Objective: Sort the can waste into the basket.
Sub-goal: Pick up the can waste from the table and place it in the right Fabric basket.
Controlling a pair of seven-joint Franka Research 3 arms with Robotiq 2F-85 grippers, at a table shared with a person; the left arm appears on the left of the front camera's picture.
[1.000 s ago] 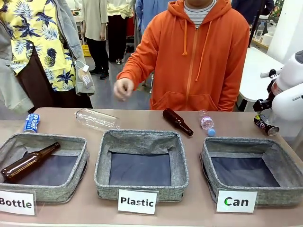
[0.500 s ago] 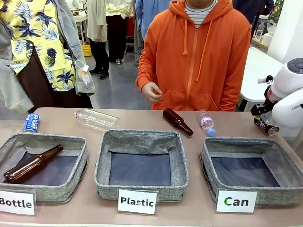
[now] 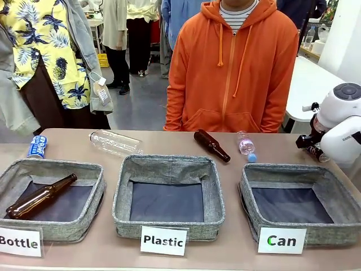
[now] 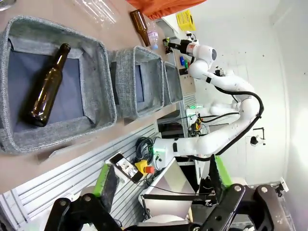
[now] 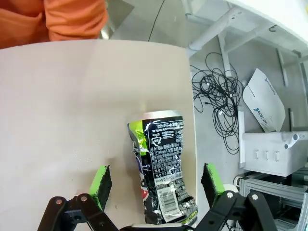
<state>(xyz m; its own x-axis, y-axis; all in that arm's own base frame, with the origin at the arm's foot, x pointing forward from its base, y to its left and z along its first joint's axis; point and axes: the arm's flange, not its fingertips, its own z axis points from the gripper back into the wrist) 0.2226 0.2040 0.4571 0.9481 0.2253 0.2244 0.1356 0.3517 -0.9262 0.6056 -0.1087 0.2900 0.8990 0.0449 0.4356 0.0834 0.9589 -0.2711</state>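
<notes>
the basket [image 3: 246, 192] carded "can" sits near right. beyond it, at the table [image 3: 163, 145] edge, the dark can [image 5: 161, 168] lies flat; the right gripper [image 5: 156, 180] straddles it, jaws wide, clear of both sides. the blue-and-white can [image 3: 38, 145] lies far left. the left gripper [image 4: 161, 177] hangs wide apart, holding nothing.

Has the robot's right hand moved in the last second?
Yes. The right hand has dropped toward the Can basket's far rim, around the dark crushed can.

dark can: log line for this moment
right fingers: open, astride dark can on table | basket: no cans | left fingers: open
</notes>
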